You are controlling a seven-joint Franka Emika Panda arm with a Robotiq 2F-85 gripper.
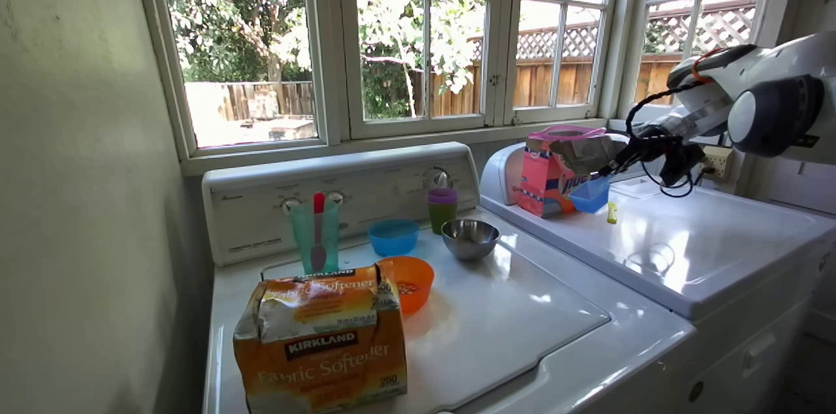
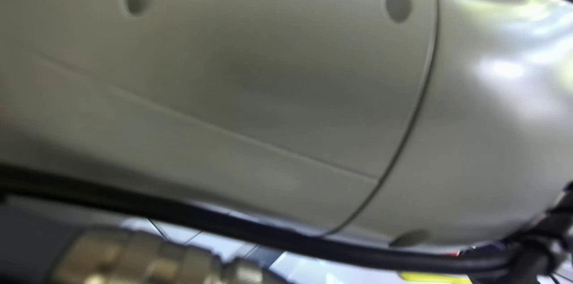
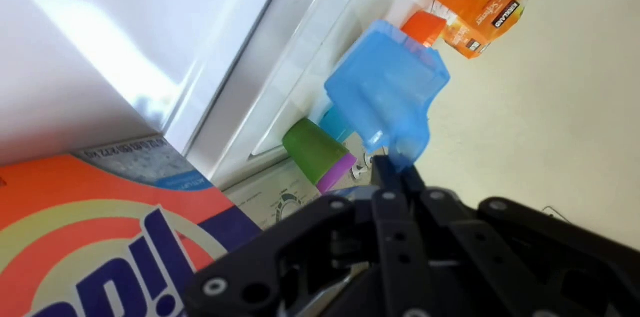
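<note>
In an exterior view the arm (image 2: 277, 78) fills nearly the whole frame and hides the jaws; a metal connector (image 2: 147, 259) at lower left is out of focus, and a yellow strip (image 2: 434, 277) is cut off along the bottom, too little showing to name. The wrist view loses much of the detergent box (image 3: 140, 237) past its left and bottom edges, and the handle end of the blue scoop (image 3: 387, 84) disappears between the jaws; whether anything lies in the scoop is hard to make out. In an exterior view the arm enters at the right edge, cut off there, and slopes down through the wrist over the white appliance (image 1: 712, 224), the jaws pointing low and toward the washer (image 1: 522, 316). They are closed tight on the scoop's handle. The scoop is translucent light blue, with a squarish, straight-sided cup. It is near the white appliance's back corner on the washer side, just beside the detergent box's printed face; whether it touches the box or the appliance's top cannot be told. A small yellow object (image 1: 612, 212) is near it. On the washer, a steel bowl (image 1: 470, 247) stands near the back edge, and the fabric softener box (image 1: 323, 342), near the side edge away from the white appliance, partly covers an orange bowl (image 1: 421, 300).
</note>
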